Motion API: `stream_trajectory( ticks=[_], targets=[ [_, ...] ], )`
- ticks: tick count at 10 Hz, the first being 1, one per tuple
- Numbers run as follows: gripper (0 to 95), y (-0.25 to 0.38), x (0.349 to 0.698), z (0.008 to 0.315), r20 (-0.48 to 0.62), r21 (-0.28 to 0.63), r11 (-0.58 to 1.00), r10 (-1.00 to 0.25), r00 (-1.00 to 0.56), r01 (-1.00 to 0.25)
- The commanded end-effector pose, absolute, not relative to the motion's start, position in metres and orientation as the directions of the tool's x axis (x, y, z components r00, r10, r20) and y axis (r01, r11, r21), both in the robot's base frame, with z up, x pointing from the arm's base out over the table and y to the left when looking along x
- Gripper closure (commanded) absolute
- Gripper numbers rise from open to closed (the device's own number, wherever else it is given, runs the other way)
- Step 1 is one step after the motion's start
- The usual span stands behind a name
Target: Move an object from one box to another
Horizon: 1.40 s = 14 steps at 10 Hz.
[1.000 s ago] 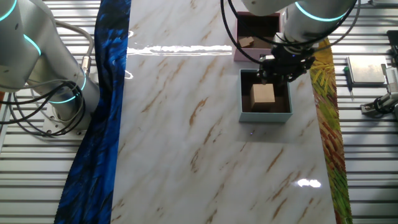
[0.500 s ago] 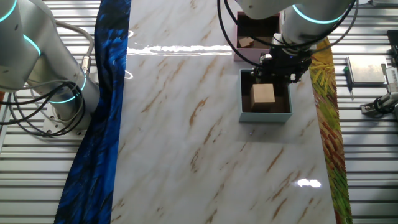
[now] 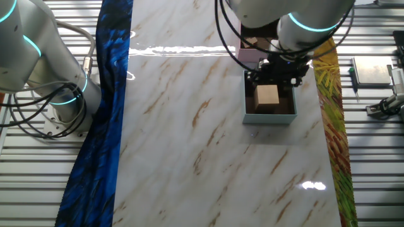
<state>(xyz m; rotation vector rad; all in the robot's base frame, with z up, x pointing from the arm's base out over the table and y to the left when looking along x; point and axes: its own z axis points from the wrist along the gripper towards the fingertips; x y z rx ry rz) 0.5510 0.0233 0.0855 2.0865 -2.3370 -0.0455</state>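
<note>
At the far left, around nine to ten o'clock, a second white robot arm (image 3: 38, 57) stands off the surface, ringed with teal light bands, its black cables (image 3: 31, 116) looping across the slatted metal bench (image 3: 38, 176). Just right of it a blue patterned strip (image 3: 104, 107) runs from eleven o'clock down toward seven, edging the marble-look surface (image 3: 202, 145), which fills the middle with pale stone and brown streaks.

Moving right, toward one o'clock, the pink-walled box (image 3: 242, 53) sits at the top of the surface, mostly covered by the working arm (image 3: 290, 16); a small tan piece (image 3: 250, 42) shows on its dark lining. Touching or just below it, at about two o'clock, is the grey-blue box (image 3: 270, 117), with a tan wooden cube (image 3: 267, 95) resting inside on the brown lining, roughly centred.

The claw (image 3: 278, 71) hangs over the far edge of the grey-blue box, at the cube's twelve o'clock. Its dark body sits just above and behind the cube, close but with the cube's top face fully showing and nothing pinching its sides. From here I cannot tell whether the fingers stand apart or together; they are a dark blur against the dark lining.

Further right, a yellow-green patterned strip (image 3: 331, 120) borders the surface from one to five o'clock. Beyond it, at three o'clock, a grey flat device (image 3: 371, 71) and a dark tool (image 3: 385, 106) lie on the bench.
</note>
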Motion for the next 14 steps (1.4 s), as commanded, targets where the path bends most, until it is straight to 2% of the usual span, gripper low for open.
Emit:
stream_trajectory(
  ticks=[1, 11, 12, 14],
  targets=[
    [19.0, 0.021, 0.555, 0.076, -0.023, 0.024, 0.117, -0.993, -0.118, -0.993],
    [19.0, 0.019, 0.556, 0.048, -0.032, 0.011, 0.130, -0.991, -0.131, -0.991],
    [57.0, 0.019, 0.556, 0.048, -0.038, 0.011, 0.149, -0.988, -0.150, -0.989],
    [95.0, 0.019, 0.556, 0.049, -0.034, -0.009, 0.162, -0.986, -0.161, -0.987]
  ],
)
